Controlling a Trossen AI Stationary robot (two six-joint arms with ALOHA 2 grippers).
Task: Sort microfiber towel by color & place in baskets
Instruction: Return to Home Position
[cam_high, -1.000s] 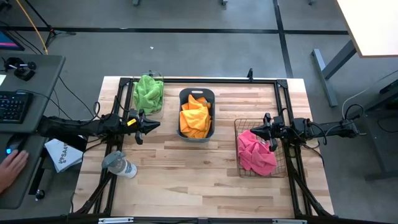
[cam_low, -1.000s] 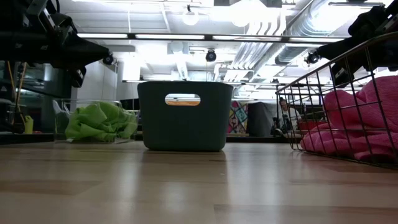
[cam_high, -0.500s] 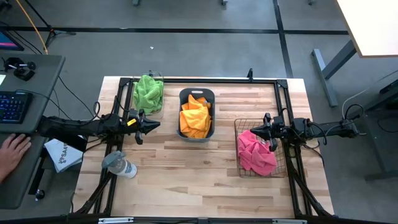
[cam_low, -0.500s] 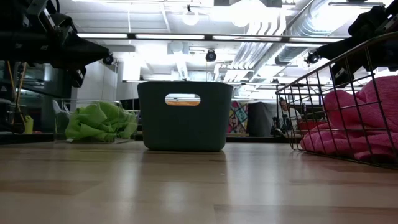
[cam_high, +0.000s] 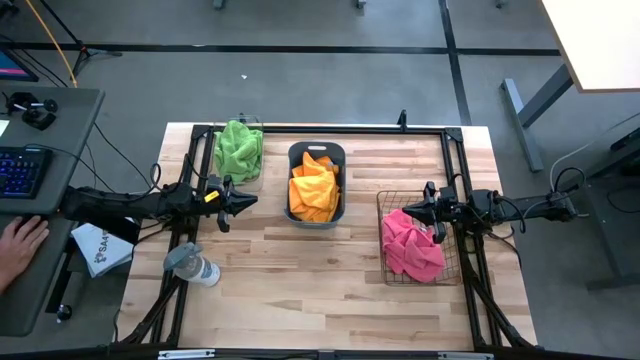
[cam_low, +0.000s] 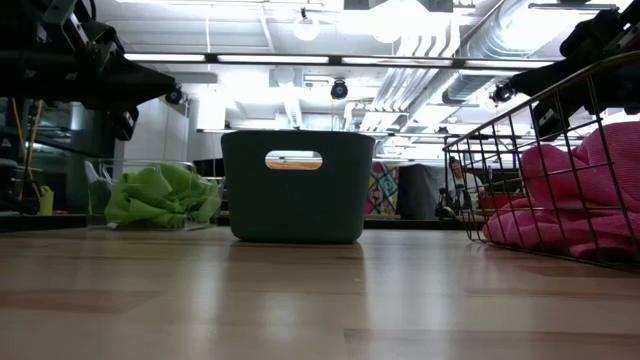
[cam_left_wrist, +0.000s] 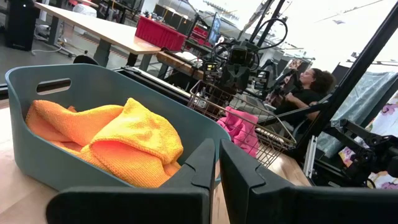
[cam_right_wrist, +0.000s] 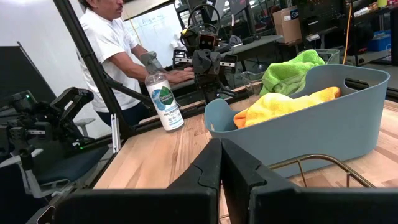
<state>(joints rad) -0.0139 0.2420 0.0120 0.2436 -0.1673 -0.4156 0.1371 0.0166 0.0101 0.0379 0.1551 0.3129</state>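
Green towels (cam_high: 238, 148) lie in the clear bin (cam_high: 240, 177) at the far left. Orange towels (cam_high: 314, 186) fill the teal-blue tub (cam_high: 316, 150) at the far middle. Pink towels (cam_high: 410, 245) lie in the wire-mesh basket (cam_high: 384, 200) at the right. My left gripper (cam_high: 250, 200) is shut and empty, held above the table left of the tub. My right gripper (cam_high: 408, 211) is shut and empty, above the wire basket's far edge. In the low view the tub (cam_low: 297, 186), green towels (cam_low: 160, 195) and basket (cam_low: 540, 170) stand on the table.
A spray bottle (cam_high: 192, 264) stands on the table near the left edge; it shows upright-looking in the right wrist view (cam_right_wrist: 163, 99). A person's hand (cam_high: 18, 245) rests at a desk left of the table. Bare wood lies across the table's near half.
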